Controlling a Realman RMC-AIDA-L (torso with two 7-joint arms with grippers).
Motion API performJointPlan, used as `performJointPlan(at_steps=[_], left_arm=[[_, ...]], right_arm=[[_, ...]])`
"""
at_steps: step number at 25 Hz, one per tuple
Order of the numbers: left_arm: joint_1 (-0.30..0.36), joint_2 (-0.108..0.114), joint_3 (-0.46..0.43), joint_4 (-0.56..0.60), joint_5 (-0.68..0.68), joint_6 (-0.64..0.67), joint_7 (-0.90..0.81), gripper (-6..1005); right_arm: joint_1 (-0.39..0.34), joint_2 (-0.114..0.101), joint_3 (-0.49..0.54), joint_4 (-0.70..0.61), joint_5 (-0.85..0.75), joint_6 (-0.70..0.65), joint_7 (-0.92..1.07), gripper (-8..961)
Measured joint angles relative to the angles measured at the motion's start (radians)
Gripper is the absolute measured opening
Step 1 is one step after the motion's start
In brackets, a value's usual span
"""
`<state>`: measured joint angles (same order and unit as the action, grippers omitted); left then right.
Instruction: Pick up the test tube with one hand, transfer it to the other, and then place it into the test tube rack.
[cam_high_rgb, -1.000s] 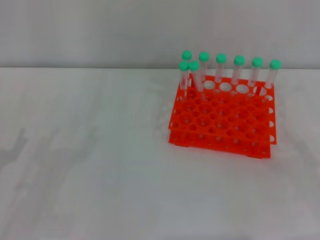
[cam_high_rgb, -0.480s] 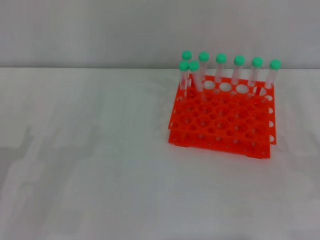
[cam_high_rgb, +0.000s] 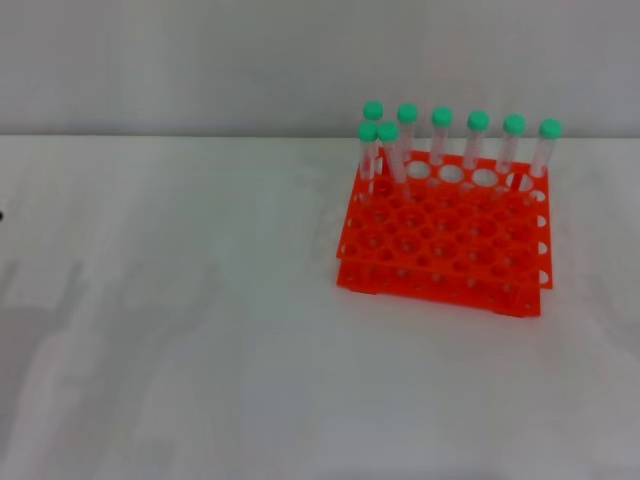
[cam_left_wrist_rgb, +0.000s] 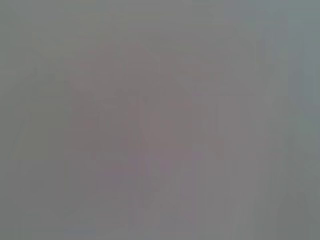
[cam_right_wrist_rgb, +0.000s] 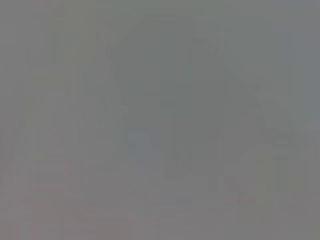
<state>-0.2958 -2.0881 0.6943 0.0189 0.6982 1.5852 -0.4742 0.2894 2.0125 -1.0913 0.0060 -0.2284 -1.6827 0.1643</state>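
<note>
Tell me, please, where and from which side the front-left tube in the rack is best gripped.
Probably just under the green cap of the front-left tube, coming from above: it stands nearly upright in the rack, its lower part sits in the grid, and neighbouring tubes crowd its right.

Barely anything of the robot on show. In the head view, just a tiny dark speck (cam_high_rgb: 1, 215) at the very left edge, on the left arm's side, too small to name. From the left wrist view, nothing of the left gripper to make out. Same from the right wrist view for the right gripper. Pose and grip of both: impossible to tell.
</note>
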Motion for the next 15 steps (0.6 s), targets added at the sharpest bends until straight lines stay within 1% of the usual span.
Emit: performJointPlan(at_steps=[15], left_arm=[[-0.049,0.001,0.000,-0.013,-0.002,0.009,0.149,881]], right_arm=[[0.006,0.001,-0.004,0.006,-0.004,0.010,0.001,861]])
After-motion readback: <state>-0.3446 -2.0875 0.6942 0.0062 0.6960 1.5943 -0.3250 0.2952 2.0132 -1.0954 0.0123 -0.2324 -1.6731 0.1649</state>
